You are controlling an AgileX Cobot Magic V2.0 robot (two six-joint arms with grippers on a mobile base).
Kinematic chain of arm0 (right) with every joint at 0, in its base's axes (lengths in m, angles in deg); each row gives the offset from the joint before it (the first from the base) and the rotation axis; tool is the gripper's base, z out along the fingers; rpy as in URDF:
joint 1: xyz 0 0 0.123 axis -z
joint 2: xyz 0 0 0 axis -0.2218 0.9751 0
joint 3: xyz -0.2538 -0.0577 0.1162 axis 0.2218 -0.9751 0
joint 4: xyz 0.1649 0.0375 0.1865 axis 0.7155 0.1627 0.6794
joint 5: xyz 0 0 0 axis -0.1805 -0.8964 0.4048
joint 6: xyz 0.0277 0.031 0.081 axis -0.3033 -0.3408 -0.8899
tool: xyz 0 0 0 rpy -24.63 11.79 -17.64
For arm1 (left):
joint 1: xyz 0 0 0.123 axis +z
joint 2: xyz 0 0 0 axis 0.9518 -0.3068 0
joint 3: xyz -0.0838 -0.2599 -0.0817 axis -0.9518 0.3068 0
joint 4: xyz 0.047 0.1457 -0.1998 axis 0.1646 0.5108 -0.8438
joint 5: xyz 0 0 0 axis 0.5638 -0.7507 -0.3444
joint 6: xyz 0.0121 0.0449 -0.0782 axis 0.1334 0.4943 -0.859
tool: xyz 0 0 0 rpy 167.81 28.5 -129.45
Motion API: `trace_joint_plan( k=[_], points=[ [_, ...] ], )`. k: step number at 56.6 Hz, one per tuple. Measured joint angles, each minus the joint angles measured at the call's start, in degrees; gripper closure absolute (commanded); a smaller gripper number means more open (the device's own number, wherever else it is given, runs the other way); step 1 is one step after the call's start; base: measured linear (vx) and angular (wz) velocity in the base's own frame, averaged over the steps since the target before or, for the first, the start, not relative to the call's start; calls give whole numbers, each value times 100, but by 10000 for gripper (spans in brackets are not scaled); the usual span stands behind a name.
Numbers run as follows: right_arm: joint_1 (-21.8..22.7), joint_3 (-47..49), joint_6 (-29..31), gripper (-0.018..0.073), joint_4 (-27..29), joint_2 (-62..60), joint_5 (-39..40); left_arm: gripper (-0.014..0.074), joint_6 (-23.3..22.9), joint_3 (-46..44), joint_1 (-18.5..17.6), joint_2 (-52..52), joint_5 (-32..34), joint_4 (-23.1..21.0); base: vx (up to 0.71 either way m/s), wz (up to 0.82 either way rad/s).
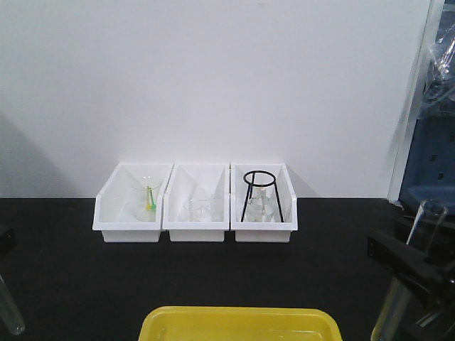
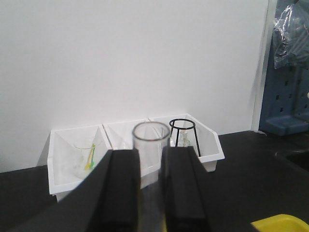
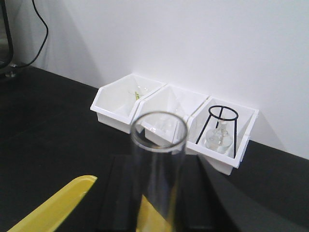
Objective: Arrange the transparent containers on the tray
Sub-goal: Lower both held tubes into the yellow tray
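Observation:
Each gripper holds one transparent container, a clear glass test tube. In the left wrist view my left gripper (image 2: 149, 162) is shut on a test tube (image 2: 151, 137) whose open rim sticks up past the black fingers. The rounded bottom end of that tube (image 1: 10, 312) shows at the front view's lower left corner. My right gripper (image 3: 159, 166) is shut on the other test tube (image 3: 158, 159), which leans at the right edge of the front view (image 1: 419, 234). The yellow tray (image 1: 238, 323) lies between the two arms at the near edge, with nothing seen in it.
Three white bins (image 1: 195, 227) stand in a row against the white wall. The left one holds a beaker with a green-yellow stick (image 1: 148, 199), the middle one clear glassware, the right one a black wire stand (image 1: 261, 195) over a flask. A blue rack (image 1: 430, 142) is at the right.

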Motion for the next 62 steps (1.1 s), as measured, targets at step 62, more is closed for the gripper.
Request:
trace_joint_plan(
  k=[62],
  points=[
    [0, 1393, -1624, 557, 72, 5207, -605, 566, -430, -2462, -1599, -5742, -1384, -738, 0, 0]
  ],
)
